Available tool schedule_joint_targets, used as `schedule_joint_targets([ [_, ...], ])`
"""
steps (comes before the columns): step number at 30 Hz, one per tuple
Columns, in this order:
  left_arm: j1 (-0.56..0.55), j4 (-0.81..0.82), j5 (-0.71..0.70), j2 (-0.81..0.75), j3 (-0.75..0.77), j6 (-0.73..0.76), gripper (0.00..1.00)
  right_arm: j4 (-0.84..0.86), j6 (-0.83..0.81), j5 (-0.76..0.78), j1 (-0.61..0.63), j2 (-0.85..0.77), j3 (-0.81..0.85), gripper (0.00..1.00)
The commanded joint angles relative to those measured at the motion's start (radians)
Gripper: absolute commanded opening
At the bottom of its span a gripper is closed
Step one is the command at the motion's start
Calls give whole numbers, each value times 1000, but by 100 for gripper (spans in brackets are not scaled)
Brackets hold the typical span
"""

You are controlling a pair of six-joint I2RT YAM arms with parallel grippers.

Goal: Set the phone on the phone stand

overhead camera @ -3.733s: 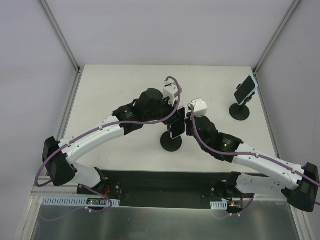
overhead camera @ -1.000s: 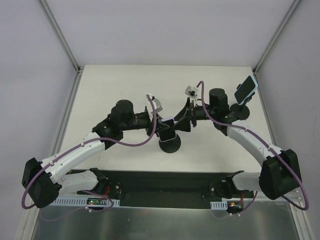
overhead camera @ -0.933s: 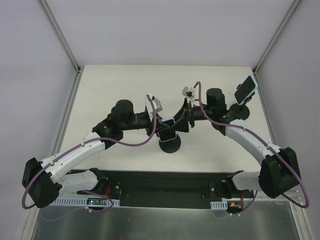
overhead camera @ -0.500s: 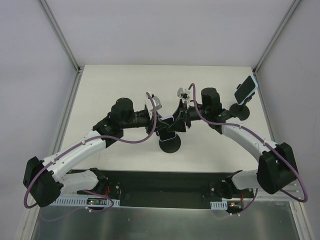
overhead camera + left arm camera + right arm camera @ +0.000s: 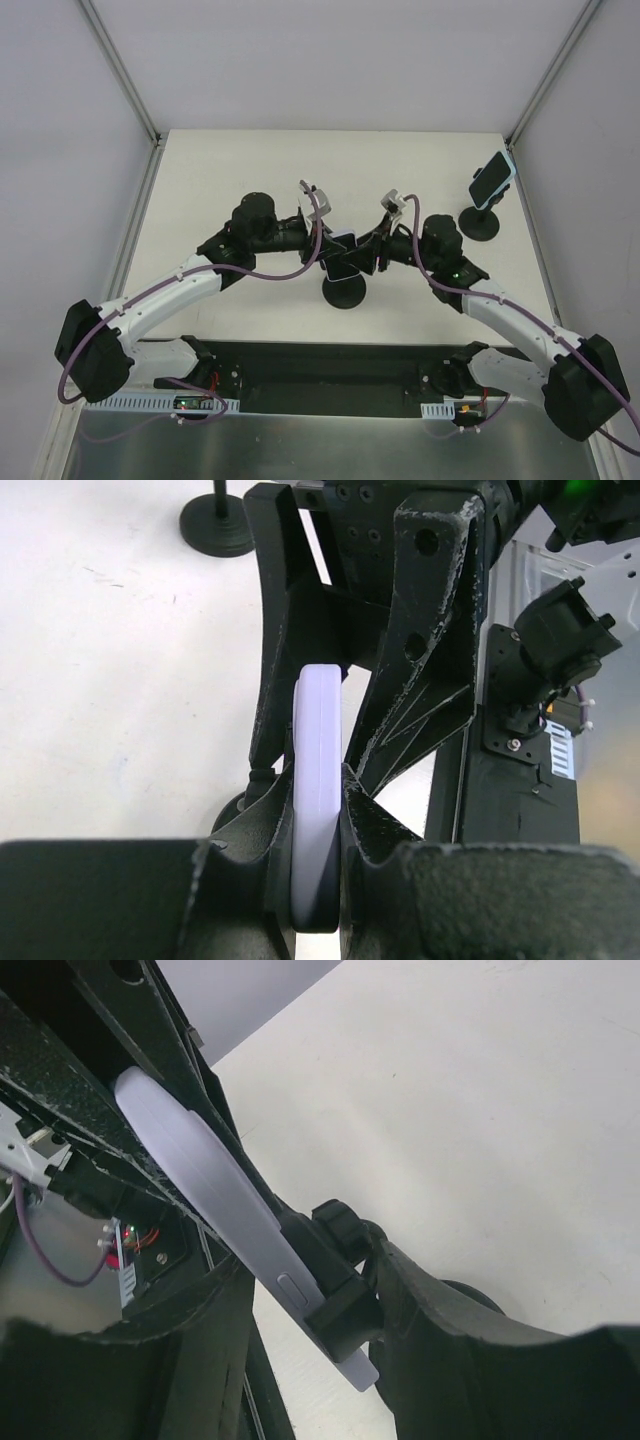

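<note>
A lavender-edged phone (image 5: 346,260) hangs over the black round-based phone stand (image 5: 344,293) at the table's middle. My left gripper (image 5: 328,248) is shut on the phone; in the left wrist view both fingers (image 5: 365,825) press its flat sides (image 5: 318,740). My right gripper (image 5: 373,252) comes in from the right. In the right wrist view the phone (image 5: 215,1195) sits tilted in the stand's black cradle (image 5: 345,1305). The right gripper (image 5: 310,1275) straddles phone and cradle, its right finger (image 5: 450,1330) against the cradle, a gap on the left side.
A second black stand (image 5: 480,222) at the back right carries another phone (image 5: 491,180); its base shows in the left wrist view (image 5: 217,530). White walls and metal rails enclose the table. The black base plate (image 5: 330,362) lies along the near edge.
My right arm has swung from a reach along the back right to a nearer, lower approach, its gripper staying at the phone. My left gripper has shifted slightly, still holding the phone over the stand.
</note>
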Motion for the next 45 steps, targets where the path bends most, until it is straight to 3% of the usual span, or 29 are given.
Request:
schedule_joint_targets([
  [1,-9,-45,13,66,10,27,0,60,178,274,80,-61,-22,0],
  [5,-9,-81,37,78,46,59,0,-27,65,192,77,-21,52,2],
  [6,-9,-102,47,78,55,68,0,-77,43,144,65,-6,73,21],
  [7,-4,-134,69,80,63,74,0,-143,26,107,30,-4,99,57],
  [10,5,-170,100,83,81,88,0,-261,-78,-9,-21,-32,110,82],
  [13,11,-196,113,93,89,84,1,-354,-170,-11,-30,-104,106,94],
  [16,37,-200,163,109,106,52,12,-383,-186,26,-34,-171,92,98],
  [18,51,-200,175,112,119,35,30,-409,-193,18,-38,-199,93,98],
  [22,81,-196,223,95,129,16,50,-498,-201,55,-58,-213,132,99],
  [24,95,-193,221,78,133,-19,72,-527,-183,76,-75,-190,167,99],
  [31,179,-191,298,-58,141,-59,78,-647,-112,75,-73,-109,323,100],
  [39,313,-191,428,-144,176,-105,79,-812,-216,-26,-78,70,556,99],
  [45,321,-182,473,-159,182,-106,79,-817,-273,-245,-101,219,678,86],
])
